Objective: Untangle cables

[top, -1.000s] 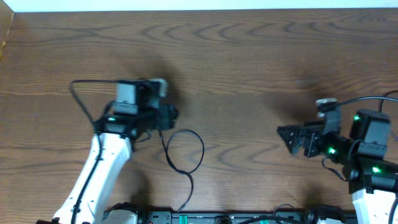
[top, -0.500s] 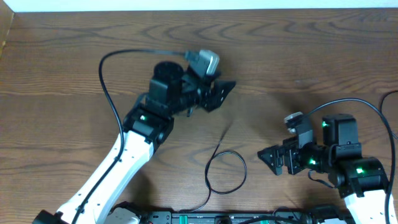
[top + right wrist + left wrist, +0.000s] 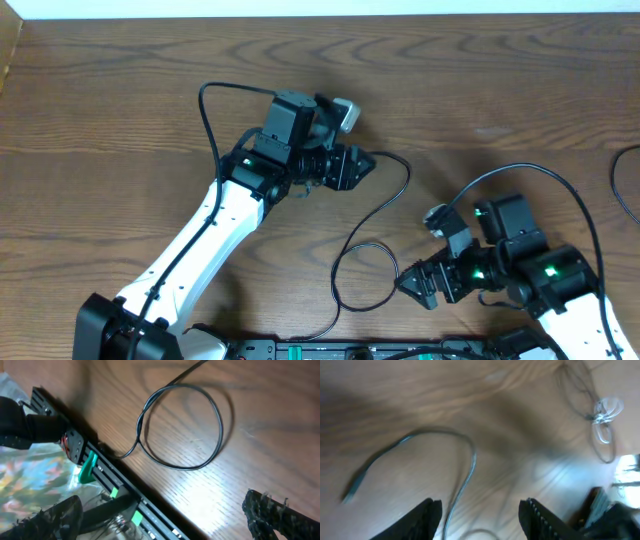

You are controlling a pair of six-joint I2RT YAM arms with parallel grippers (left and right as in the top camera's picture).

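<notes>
The black cable [image 3: 472,460] lies slack on the wooden table [image 3: 520,80]. It arches out in front of the left gripper [image 3: 364,162] and runs back between its 2 fingers, which stand apart and clamp nothing. Its plug end rests off to one side. Nearer the front edge the cable curls into 1 loop [image 3: 221,417], just beside the right gripper [image 3: 412,288], which is spread wide and empty. A thin pale cord [image 3: 602,410] sits bunched well apart.
</notes>
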